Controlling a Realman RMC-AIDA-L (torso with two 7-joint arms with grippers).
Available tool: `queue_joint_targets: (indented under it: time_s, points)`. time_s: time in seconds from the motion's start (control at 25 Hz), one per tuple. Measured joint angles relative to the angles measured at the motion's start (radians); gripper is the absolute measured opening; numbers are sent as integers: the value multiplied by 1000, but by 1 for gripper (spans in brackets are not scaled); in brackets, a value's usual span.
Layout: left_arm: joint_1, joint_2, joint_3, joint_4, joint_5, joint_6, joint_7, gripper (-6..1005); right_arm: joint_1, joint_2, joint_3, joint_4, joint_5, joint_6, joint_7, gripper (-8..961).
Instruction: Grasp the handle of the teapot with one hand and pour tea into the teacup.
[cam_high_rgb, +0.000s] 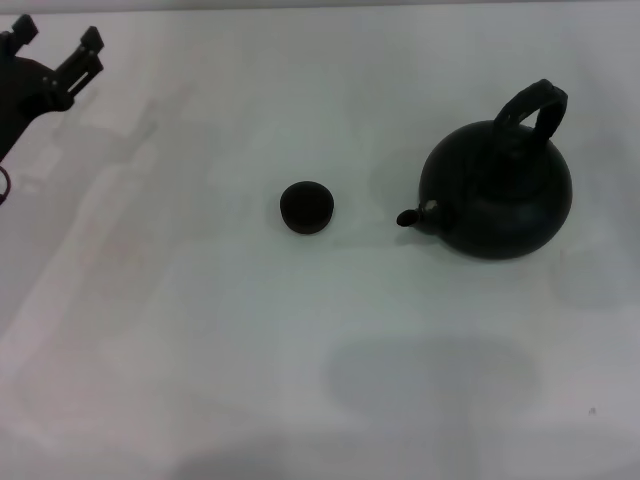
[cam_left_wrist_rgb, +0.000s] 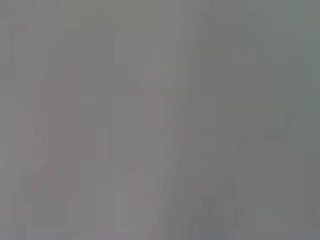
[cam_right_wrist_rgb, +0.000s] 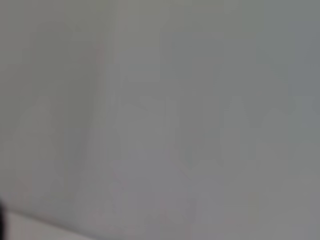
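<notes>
At the far left corner of the white tabletop (cam_high_rgb: 200, 330), the left claw (cam_high_rgb: 62, 45) hangs with its fingers spread, released and grasping nothing. Near the middle sits the teacup (cam_high_rgb: 306, 207). Toward the right edge stands the teapot (cam_high_rgb: 497, 195), spout facing the cup, handle (cam_high_rgb: 532, 112) arched above. Only the head view shows these; both wrist views show blank grey surface. The right claw is unseen.

Black left end effector (cam_high_rgb: 60, 50) with slim, blocky-tipped fingers (a thin cable trails below)
</notes>
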Motion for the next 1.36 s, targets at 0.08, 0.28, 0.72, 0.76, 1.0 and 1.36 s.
queue_joint_targets:
  time_s: [0.08, 0.28, 0.72, 0.76, 1.0, 1.36]
  points:
    - [3, 0, -3, -1, -20, -8, 7, 862, 17, -1, 41, 17, 0, -14, -1, 752]
    - [6, 1, -4, -22, -117, -20, 73, 861, 61, 0, 89, 42, -1, -82, -3, 752]
    - [0, 1, -4, -33, -157, -24, 101, 862, 89, -3, 91, 45, 0, -113, -11, 753]
    - [-2, 1, -4, -36, -157, -27, 102, 862, 88, -4, 91, 46, 0, -114, -11, 753]
    - [-8, 1, -4, -39, -158, -33, 102, 861, 85, 2, 92, 46, 3, -125, -25, 752]
    - [-19, 5, -4, -40, -158, -26, 103, 861, 87, 5, 95, 46, 7, -128, -36, 751]
